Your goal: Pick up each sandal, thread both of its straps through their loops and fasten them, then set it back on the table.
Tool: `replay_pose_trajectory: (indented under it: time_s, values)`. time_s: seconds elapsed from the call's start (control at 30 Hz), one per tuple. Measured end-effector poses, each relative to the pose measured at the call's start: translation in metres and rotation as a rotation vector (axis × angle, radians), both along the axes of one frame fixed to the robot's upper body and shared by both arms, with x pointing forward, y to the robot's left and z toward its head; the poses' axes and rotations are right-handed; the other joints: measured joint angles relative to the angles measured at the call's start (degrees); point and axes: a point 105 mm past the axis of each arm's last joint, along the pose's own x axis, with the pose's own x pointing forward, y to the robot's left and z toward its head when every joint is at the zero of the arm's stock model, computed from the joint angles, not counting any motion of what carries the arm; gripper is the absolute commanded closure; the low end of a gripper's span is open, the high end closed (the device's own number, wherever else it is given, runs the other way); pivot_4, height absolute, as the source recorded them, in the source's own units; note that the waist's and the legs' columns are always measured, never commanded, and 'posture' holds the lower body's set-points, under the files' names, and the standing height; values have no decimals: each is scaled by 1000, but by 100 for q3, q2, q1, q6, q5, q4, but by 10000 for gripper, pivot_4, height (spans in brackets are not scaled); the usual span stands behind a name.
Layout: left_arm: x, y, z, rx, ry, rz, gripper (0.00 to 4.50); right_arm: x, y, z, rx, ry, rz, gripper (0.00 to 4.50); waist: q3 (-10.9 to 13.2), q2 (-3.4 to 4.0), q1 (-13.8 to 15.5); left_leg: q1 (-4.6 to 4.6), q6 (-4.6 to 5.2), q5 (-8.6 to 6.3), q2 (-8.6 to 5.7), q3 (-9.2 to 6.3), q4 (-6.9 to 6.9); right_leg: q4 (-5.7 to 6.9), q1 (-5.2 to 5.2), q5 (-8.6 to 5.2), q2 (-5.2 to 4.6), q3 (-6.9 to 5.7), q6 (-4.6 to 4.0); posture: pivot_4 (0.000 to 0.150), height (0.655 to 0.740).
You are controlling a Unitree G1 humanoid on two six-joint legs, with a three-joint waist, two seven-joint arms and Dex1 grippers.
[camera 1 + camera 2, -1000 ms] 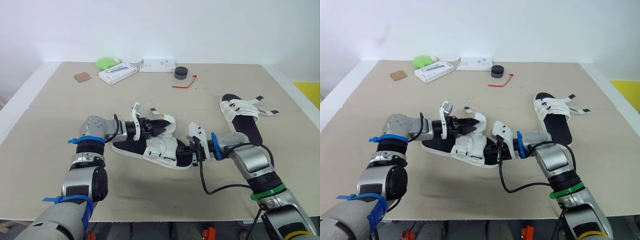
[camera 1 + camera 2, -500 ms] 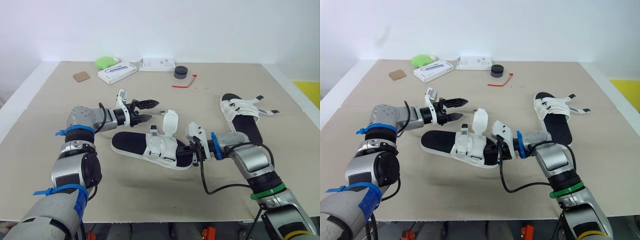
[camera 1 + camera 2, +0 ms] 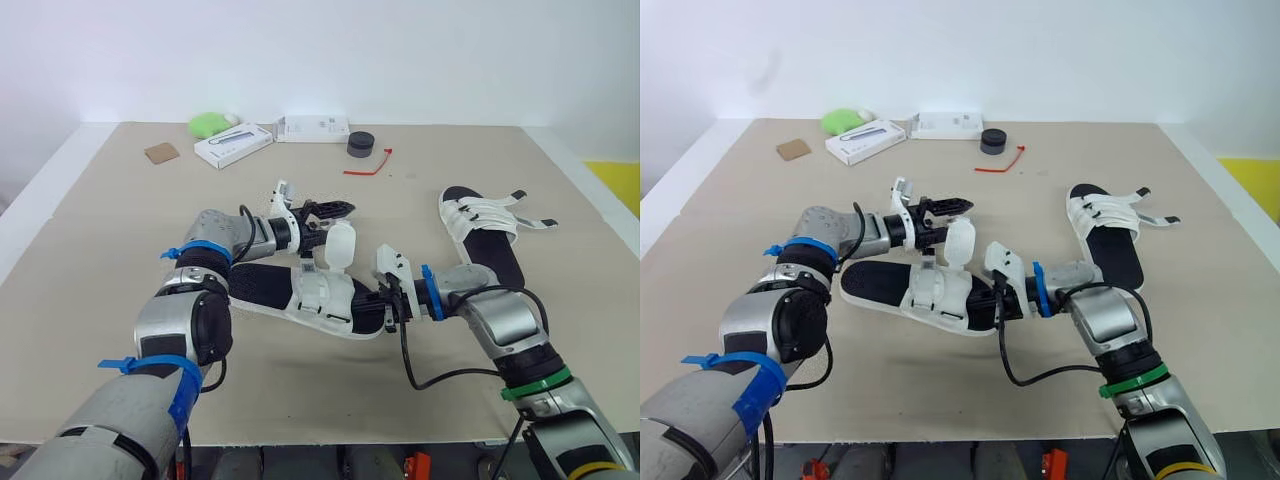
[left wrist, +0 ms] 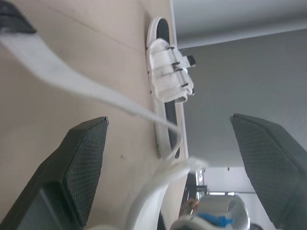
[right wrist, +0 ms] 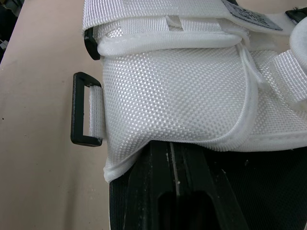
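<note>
One strap (image 3: 340, 245) of the near sandal (image 3: 262, 285) stands beside open left fingers (image 3: 330, 209).

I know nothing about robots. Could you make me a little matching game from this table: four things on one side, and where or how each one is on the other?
Things
1. left gripper
2. near sandal
3. far sandal
4. red tie

Places or states
A. lies beside the black puck, towards the far edge
B. fingers wide open
C. one strap flap stands up
D. lies on the right of the table, with no gripper on it

Pairs: 1-B, 2-C, 3-D, 4-A
</note>
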Motion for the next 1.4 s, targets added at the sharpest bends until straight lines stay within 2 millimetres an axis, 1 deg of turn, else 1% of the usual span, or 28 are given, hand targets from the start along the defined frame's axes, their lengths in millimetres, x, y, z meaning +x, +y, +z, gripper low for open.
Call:
replay_pose_trajectory:
  time_s: [0.17, 0.47, 0.53, 0.6, 0.63, 0.7, 0.73, 0.8, 0.83, 1.03, 1.13, 1.17, 1.27, 1.37, 1.4]
  values:
    - [0, -10, -3, 0, 5, 3, 2943, 0, 0, 0, 0, 1, -8, 45000, 0, 0, 0, 0, -5, 1, 0, 0, 0, -1, 0, 0, 0, 0, 1, 1500, 7400]
    - [11, -17, -6, -6, -13, 92, 2943, 0, 0, 0, 3, 3, -12, 45000, 1, -1, -2, 0, -10, 1, 0, 0, 0, -1, 0, 0, 0, 0, 1, 1500, 7400]
    - [13, -16, -7, 9, -15, 113, 8125, 0, 1, 0, 3, 3, -12, 45000, 1, -1, -3, 0, -11, 2, 0, 0, 0, -1, -1, 0, 0, 0, 1, 1500, 7400]
    - [15, -15, -7, 13, -22, 127, 14682, 0, 0, 0, 3, 3, -13, 45000, 1, -1, -3, 0, -12, 2, 0, 0, 0, -1, -1, 0, 0, 0, 1, 1500, 7400]
    - [15, -14, -6, 16, -28, 128, 20511, 0, 0, 0, 2, 2, -13, 45000, 1, -1, -3, 0, -13, 3, 0, 0, 0, -1, 0, 0, 0, 0, 1, 1500, 7400]
    - [16, -15, -4, 23, -37, 126, 29306, 0, 0, 0, 2, 2, -13, 45000, 1, -1, -3, 0, -13, 3, 0, 0, 0, -1, 0, 0, 0, 0, 1, 1500, 7400]
    - [16, -15, -3, 23, -41, 124, 32238, 0, 0, 0, 2, 2, -13, 45000, 1, -1, -3, 0, -13, 3, 0, 0, 0, -1, 0, 0, 0, 0, 1, 1500, 7400]
    - [16, -15, -1, 23, -48, 120, 41926, 0, 0, 0, 2, 2, -13, 45000, 1, -1, -3, 0, -13, 3, 0, 0, 0, -1, 0, 0, 0, 0, 2, 1500, 7400]
    - [15, -15, -1, 21, -49, 119, 43969, 0, 0, 0, 2, 2, -13, 45000, 1, -1, -3, 0, -13, 3, 0, 0, 0, -1, -1, 0, 0, 0, 1, 1500, 7400]
    - [12, -17, 0, 20, -56, 85, 43969, 0, 0, 0, 2, 2, -12, 45000, 1, -1, -3, 0, -14, 3, 0, 0, 0, -1, -1, 0, 0, 0, 1, 1500, 7400]
    - [10, -19, 6, 27, -109, 51, 43969, 0, 1, 0, 2, 2, -12, 45000, 1, 0, -4, 0, -14, 3, 0, 0, -1, -1, -1, 0, 0, 0, 1, 1500, 7400]
    - [9, -19, 13, 35, -176, 25, 43969, 0, 1, 0, 2, 2, -12, 45000, 4, 0, -5, -1, -17, 5, 0, 0, -2, -1, -2, 1, 0, 0, 1, 1500, 7400]
    - [-2, -21, 45, 3, -413, -62, 43969, 0, 1, 1, 2, 1, -11, 45000, 5, 6, -12, 1, -50, 13, 1, 1, -10, 0, -3, 1, 0, 8, 0, 1500, 7400]
    - [-18, -14, 53, -32, -584, -107, 43969, 1, 1, 1, 3, -4, -12, 45000, 14, 19, -19, 0, -52, 14, 1, 4, -11, 0, -8, 4, 1, 15, 0, 1500, 7400]
    - [-27, -8, 55, -42, -667, -117, 43969, 0, 1, 2, 4, -4, -11, 45000, 17, 23, -21, 0, -53, 15, 2, 4, -11, 0, -9, 5, 2, 17, -2, 1500, 7400]
